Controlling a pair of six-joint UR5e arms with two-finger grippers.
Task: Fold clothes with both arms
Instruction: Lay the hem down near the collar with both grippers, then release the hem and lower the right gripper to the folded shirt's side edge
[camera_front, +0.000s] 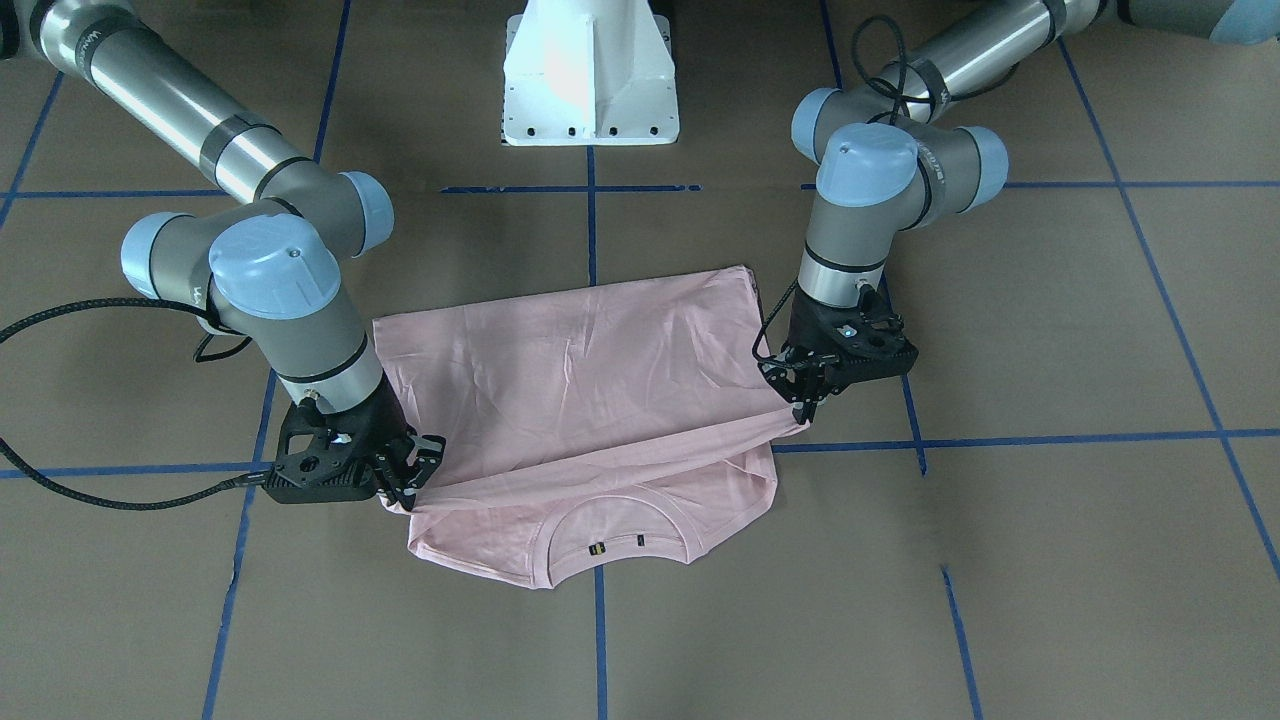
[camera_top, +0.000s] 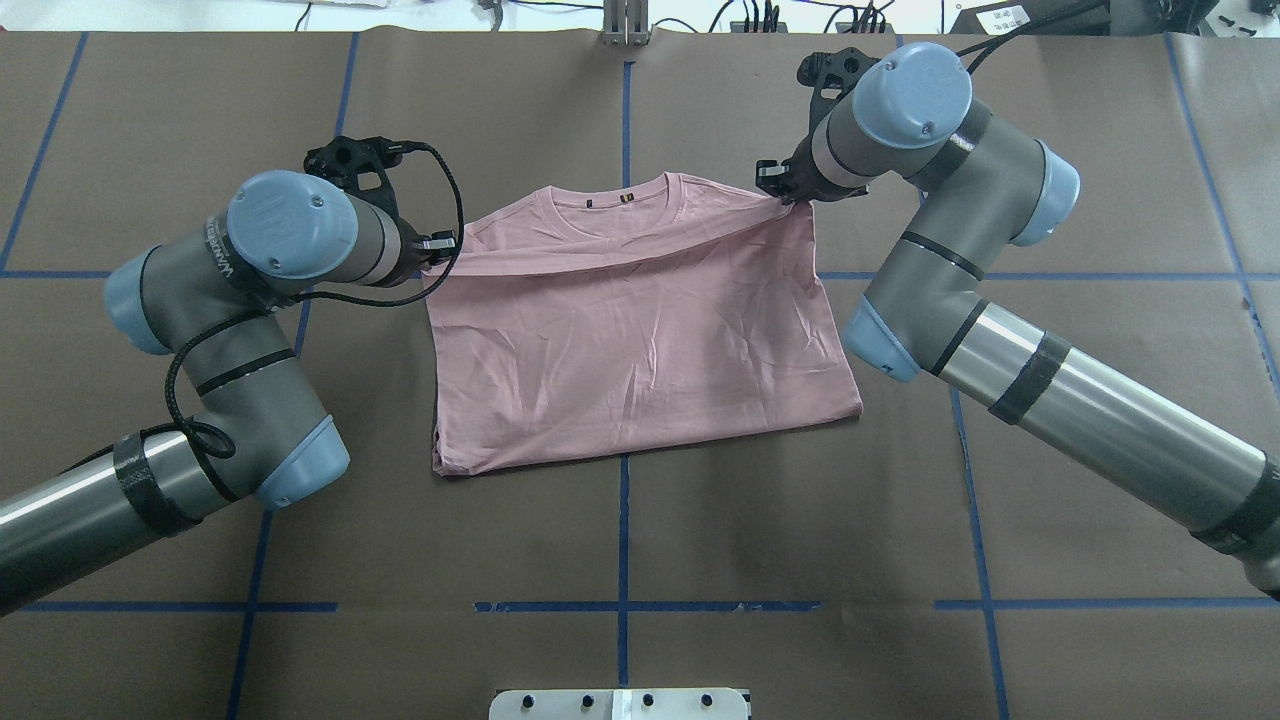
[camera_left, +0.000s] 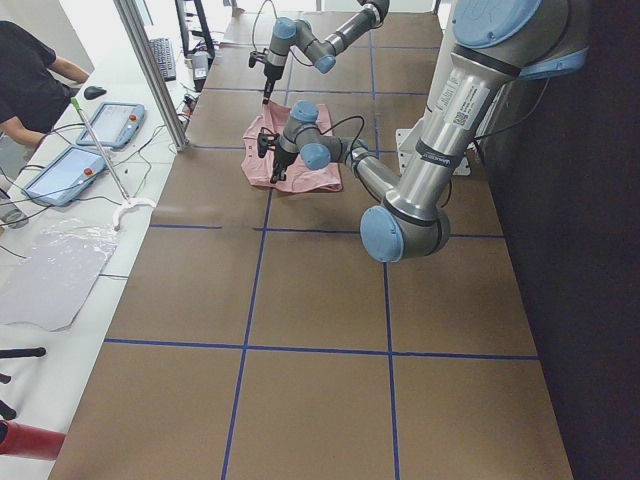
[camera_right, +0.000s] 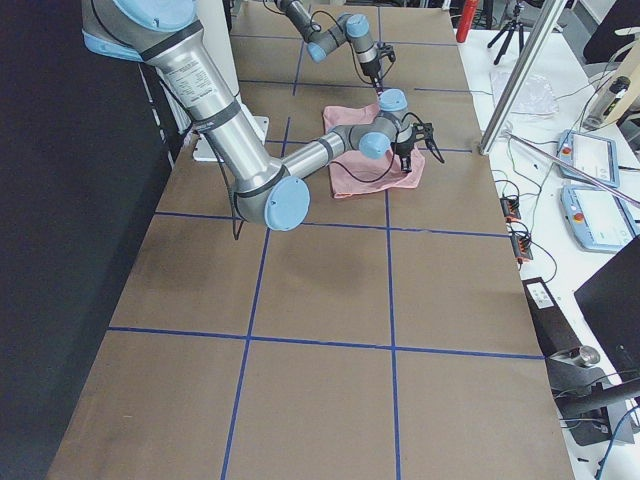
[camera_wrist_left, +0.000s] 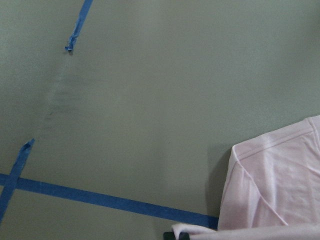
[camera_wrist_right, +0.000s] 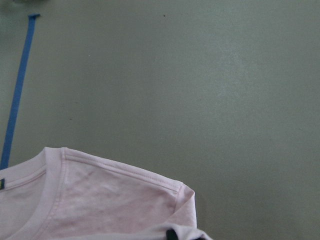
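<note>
Brown table (camera_top: 640, 520) under the T-shirt (camera_top: 640, 340) — left pincer (camera_front: 806, 410) and right pincer (camera_front: 408, 490) each pinch its lifted edge, contact half-hidden.

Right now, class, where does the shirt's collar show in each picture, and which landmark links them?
Front-facing: collar bottom centre, nearest the camera.
Overhead: collar top centre, far side.
Left side: too small to tell.
Right side: too small to tell.
Left wrist: not in it.
Right wrist: collar at lower left.
Landmark: the blue tape line meeting the collar's middle, front-facing and overhead.
</note>
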